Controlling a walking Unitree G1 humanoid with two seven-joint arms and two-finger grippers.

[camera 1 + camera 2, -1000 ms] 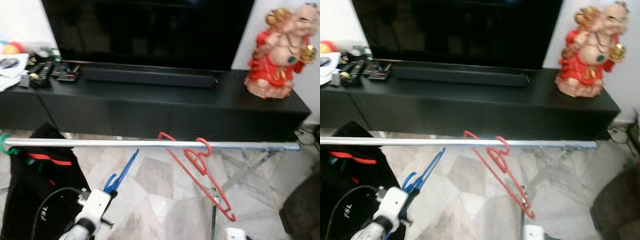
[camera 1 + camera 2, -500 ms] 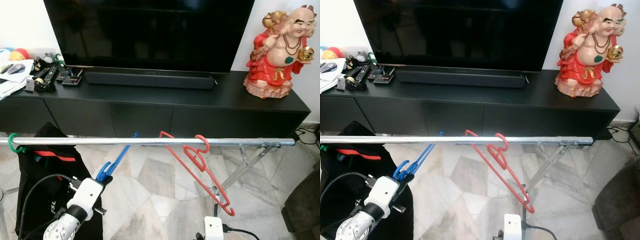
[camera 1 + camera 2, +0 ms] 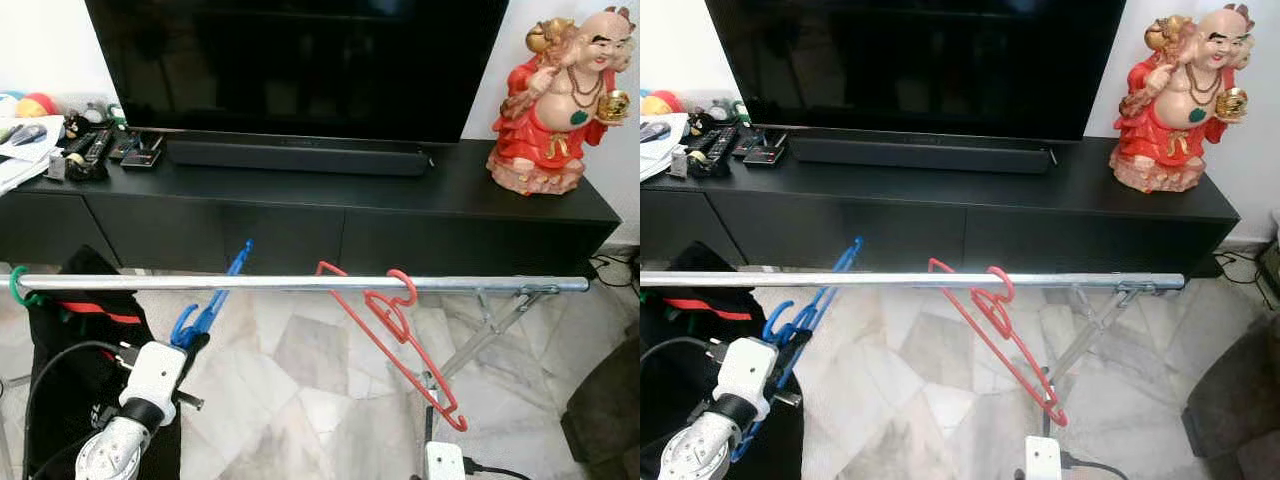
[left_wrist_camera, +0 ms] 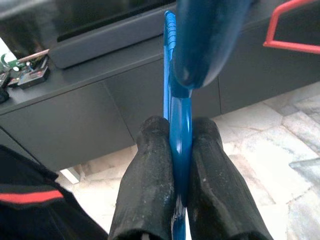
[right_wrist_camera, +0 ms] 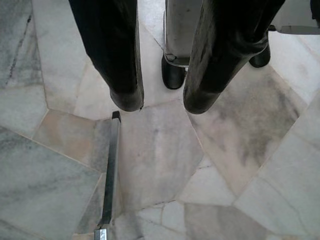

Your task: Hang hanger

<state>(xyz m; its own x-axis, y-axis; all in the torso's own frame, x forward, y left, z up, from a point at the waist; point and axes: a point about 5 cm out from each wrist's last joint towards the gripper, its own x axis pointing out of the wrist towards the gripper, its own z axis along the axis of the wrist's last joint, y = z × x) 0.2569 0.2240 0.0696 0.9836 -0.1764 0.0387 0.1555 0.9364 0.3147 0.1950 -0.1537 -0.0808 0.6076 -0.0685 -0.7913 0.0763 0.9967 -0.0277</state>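
The left tool (image 4: 181, 150), raised at 7 o'clock on a bent arm, pinches the blue hanger (image 3: 212, 305), whose tip pokes above the rail (image 3: 300, 284). A red hanger (image 3: 395, 345) hangs mid-rail. The right tool (image 5: 162, 102) points floorward, fingers spread.

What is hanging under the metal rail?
Under the metal rail hang a red hanger and black clothing on a green hook. The clothing's hanger is covered.

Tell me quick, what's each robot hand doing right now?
Left hand: shut on the blue hanger, below the metal rail.
Right hand: open, holding nothing, over the marble floor.
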